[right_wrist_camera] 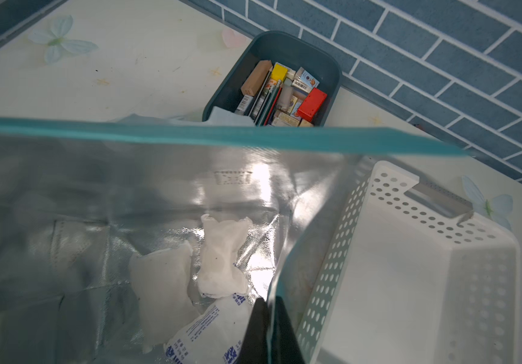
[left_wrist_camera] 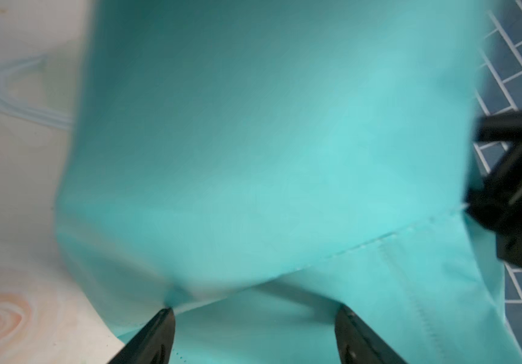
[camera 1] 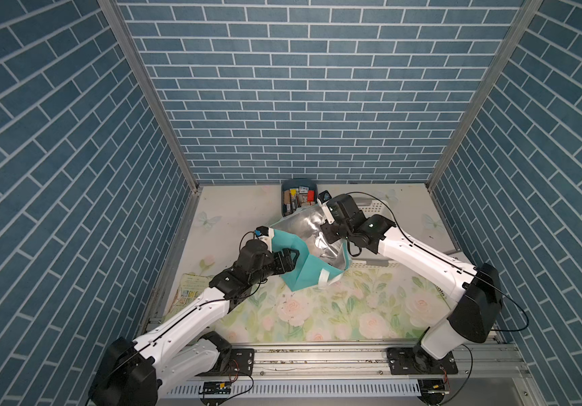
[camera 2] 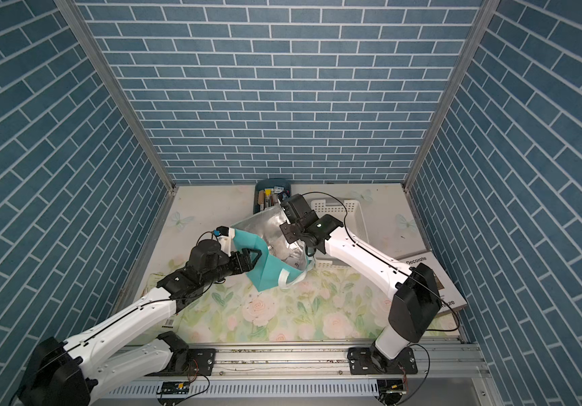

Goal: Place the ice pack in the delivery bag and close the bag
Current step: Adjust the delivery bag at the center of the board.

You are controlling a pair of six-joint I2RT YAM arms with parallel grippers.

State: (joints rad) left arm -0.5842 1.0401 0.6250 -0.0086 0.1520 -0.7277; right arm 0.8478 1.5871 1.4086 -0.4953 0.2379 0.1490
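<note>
Soft white blue-printed ice pack (right_wrist_camera: 209, 334) lies, lower centre, inside the tall teal foil-lined delivery bag (camera 1: 303, 267).
My left gripper (left_wrist_camera: 255, 310) stands wide against its outer wall and my right gripper (right_wrist_camera: 267, 315) pinches the rim. The pack looks limp and slick, so I'd take a sealed edge. Floral tabletop (camera 1: 317, 316), blue brick walls (camera 1: 300, 88) behind.

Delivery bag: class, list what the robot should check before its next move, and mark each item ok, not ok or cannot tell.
1. Delivery bag mouth open, foil lining showing: ok.
2. Right gripper shut on the bag's rim: ok.
3. Left gripper gripping the bag: not ok; its jaws stand apart at the teal wall.
4. Ice pack inside the bag: ok; the printed pack lies on the foil floor beside two plain white packs.
5. No packs left in the white basket: cannot tell; part of it is hidden.
</note>
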